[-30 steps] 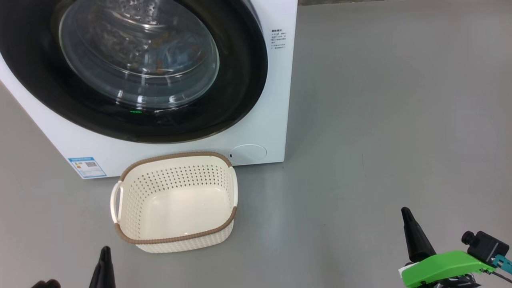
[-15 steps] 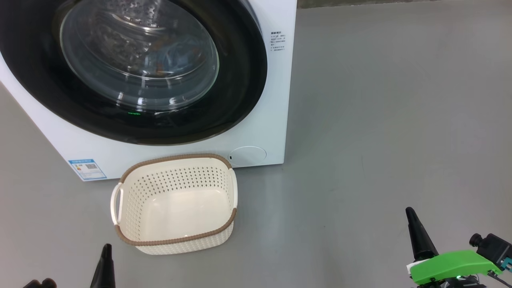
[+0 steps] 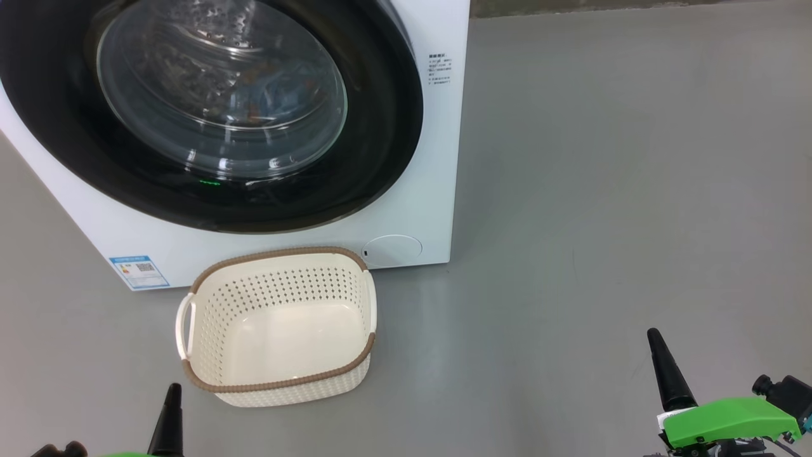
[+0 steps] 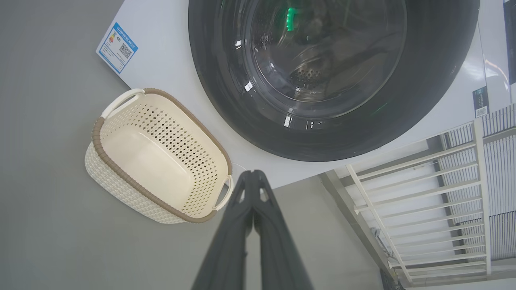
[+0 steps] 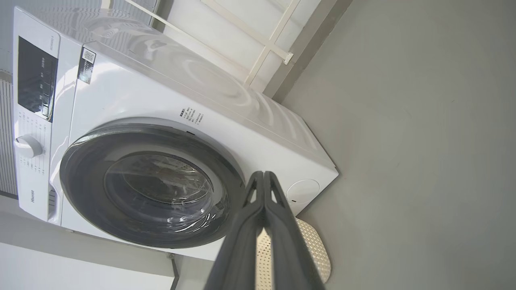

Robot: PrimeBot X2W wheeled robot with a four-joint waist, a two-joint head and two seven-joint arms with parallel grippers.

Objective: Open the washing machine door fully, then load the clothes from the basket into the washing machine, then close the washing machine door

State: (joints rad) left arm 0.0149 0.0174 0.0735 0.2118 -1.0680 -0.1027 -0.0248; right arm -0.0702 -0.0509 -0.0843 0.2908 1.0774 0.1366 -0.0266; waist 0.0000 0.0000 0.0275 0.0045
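— What's the floor [image 3: 602, 190] like?
— Plain grey and smooth, evenly lit, with a soft sheen and one faint dark scuff [image 3: 574, 254].
— And the back of the room?
— A white wall [image 4: 407, 175] with a grey strip [image 5: 312, 44] along its foot. Cream bars [image 5: 267, 49] cross in front of it, and a ribbed white panel [image 4: 500, 161] shows next to them.

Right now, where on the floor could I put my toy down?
The wide grey floor right of the big white washing machine is bare. The cream perforated plastic basket is empty too. Crowded: the strip between basket and machine.
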